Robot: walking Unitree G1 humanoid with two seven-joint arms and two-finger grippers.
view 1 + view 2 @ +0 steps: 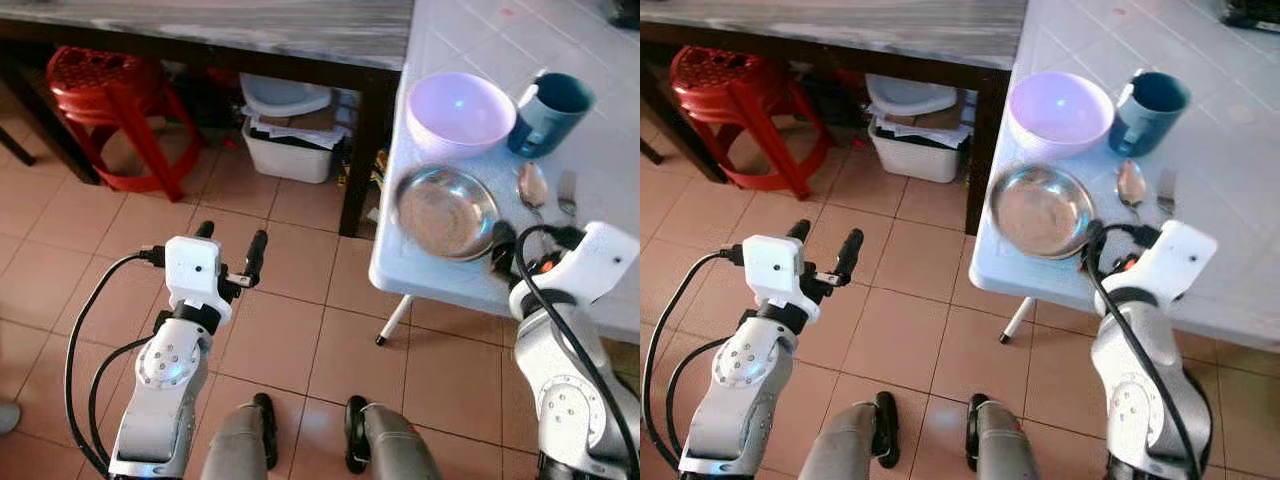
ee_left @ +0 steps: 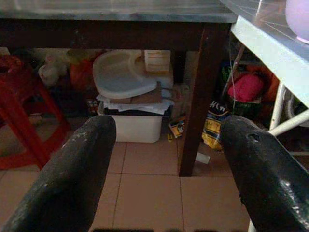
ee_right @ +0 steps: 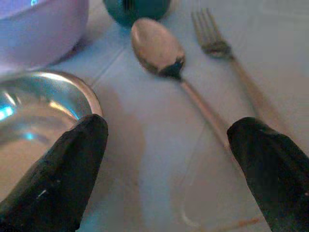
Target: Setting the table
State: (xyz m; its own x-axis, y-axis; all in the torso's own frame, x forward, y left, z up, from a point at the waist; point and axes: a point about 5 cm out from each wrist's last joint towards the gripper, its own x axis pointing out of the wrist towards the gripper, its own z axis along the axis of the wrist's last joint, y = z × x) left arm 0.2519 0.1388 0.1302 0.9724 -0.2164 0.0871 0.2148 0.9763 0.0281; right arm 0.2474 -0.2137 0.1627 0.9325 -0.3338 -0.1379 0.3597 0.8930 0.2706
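— at the near corner of the white table, what sits where, and why?
— grouped close for a place setting, seemingly. biggest first: pink bowl toward the far side, steel plate just in front of it near the table edge, almost touching. teal mug beside the bowl. then spoon and fork lying side by side, handles toward the robot, just beside the plate.
— and the right gripper?
— poised low over the tabletop, jaws spread wide, holding nothing. one finger at the plate's rim, the other between the spoon and fork handles, spoon handle running between. looks lined up for the spoon, judging by that.
— left gripper?
— out over the floor, well apart from the table, also wide open and empty. probably just waiting.
— surface and room?
— smooth white top with faint tile lines, so thin cutlery likely hard to pinch flat. beyond it, dark wooden table, red stool and white bin beneath, terracotta floor tiles.
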